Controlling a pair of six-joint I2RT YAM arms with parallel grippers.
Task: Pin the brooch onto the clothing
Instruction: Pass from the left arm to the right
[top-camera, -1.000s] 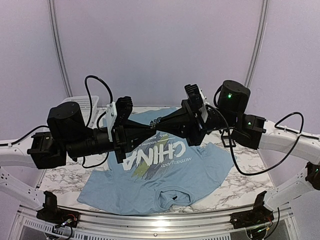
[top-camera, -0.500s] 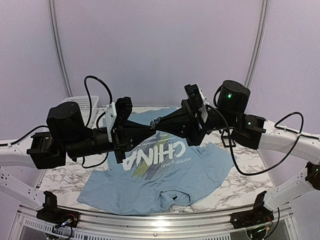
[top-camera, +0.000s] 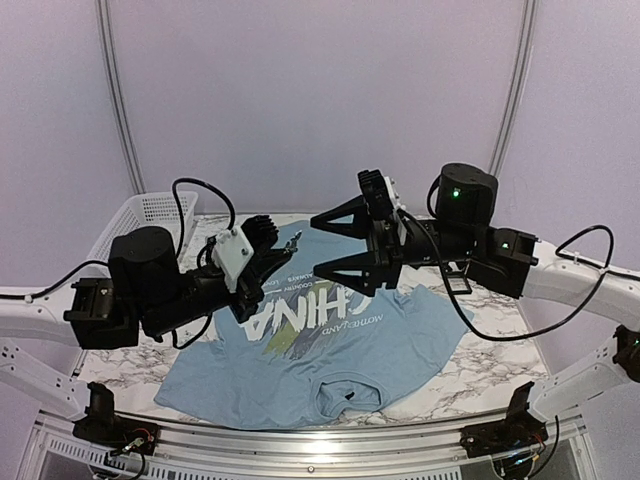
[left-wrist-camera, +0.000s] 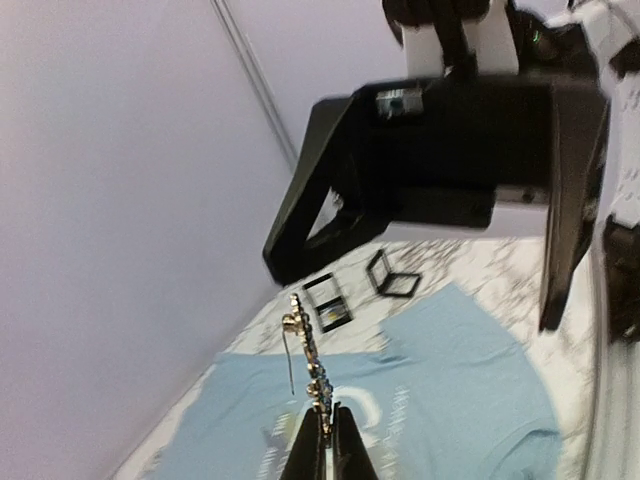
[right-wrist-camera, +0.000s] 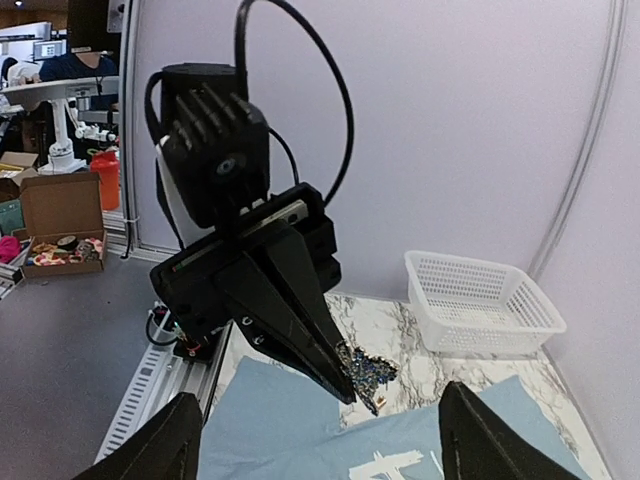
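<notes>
The brooch is a sparkling blue-stoned piece with a gold pin hanging open at its back, held in the air. My left gripper is shut on its lower edge, fingers pinched thin around it. My right gripper faces it from the right, open wide, its fingers above and below the brooch and apart from it. In the right wrist view the brooch sticks out from the left gripper's tips, between my spread right fingers. The clothing, a light blue CHINA T-shirt, lies flat below.
A white mesh basket stands at the back left of the marble table, seen also in the right wrist view. Two small square black cases lie on the table beside the shirt's right edge.
My right gripper has opened and let go of the brooch, its fingers now spread wide. The left arm has drawn back left and down a little, keeping the brooch.
</notes>
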